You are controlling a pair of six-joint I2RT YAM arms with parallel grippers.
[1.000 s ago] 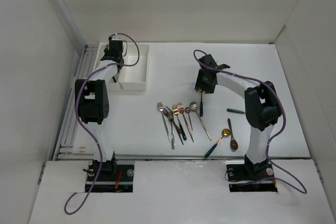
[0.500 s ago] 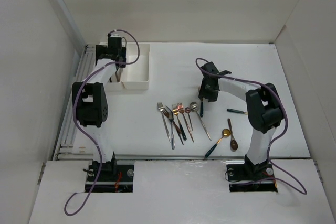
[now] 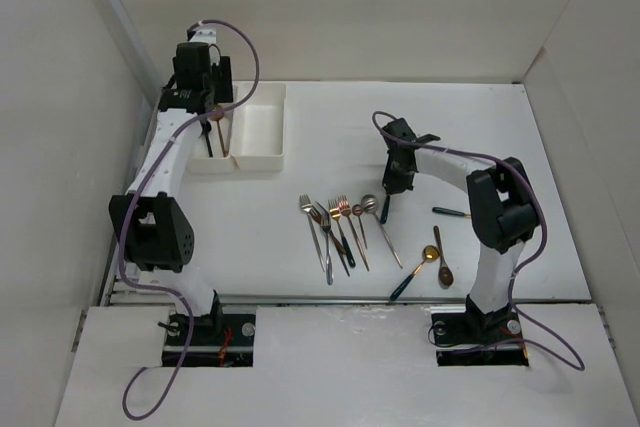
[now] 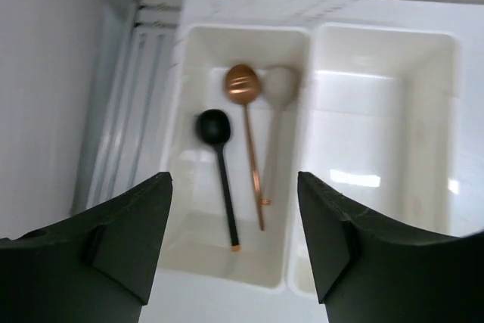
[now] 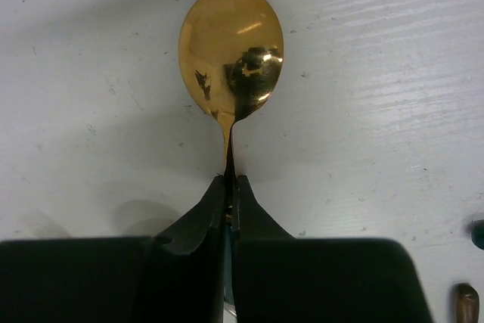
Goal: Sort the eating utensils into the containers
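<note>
The right claw [image 5: 229,187] pinches the gold spoon [image 5: 231,47] by its neck — a firm lifting hold — while the left claw [image 4: 232,179] hangs spread over the bin [image 4: 249,29].

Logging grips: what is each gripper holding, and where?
Right gripper pinches the gold spoon at its neck, below the bowl. Left gripper is open, empty.

- Left bin [image 4: 185,134]: three spoons [image 4: 246,134] lie lengthwise on floor.
- Right bin [image 4: 370,141]: bare floor, reachable from above.
- Divider wall [image 4: 306,134] separates the two bins.
- Left end effector [image 4: 233,179]: hangs above left bin, fingers spread wide.
- Side wall [image 3: 60,147]: close beside left arm [image 3: 165,162].
- Tabletop [image 3: 480,127]: bare at rear right and front left.
- Fork-and-spoon cluster [image 3: 335,232]: blocks centre.
- Three loose pieces [image 3: 441,257]: lie near right arm [image 3: 500,207].
- Right end effector [image 3: 385,202]: low at cluster's right edge, pinched on gold spoon [image 5: 231,51].
</note>
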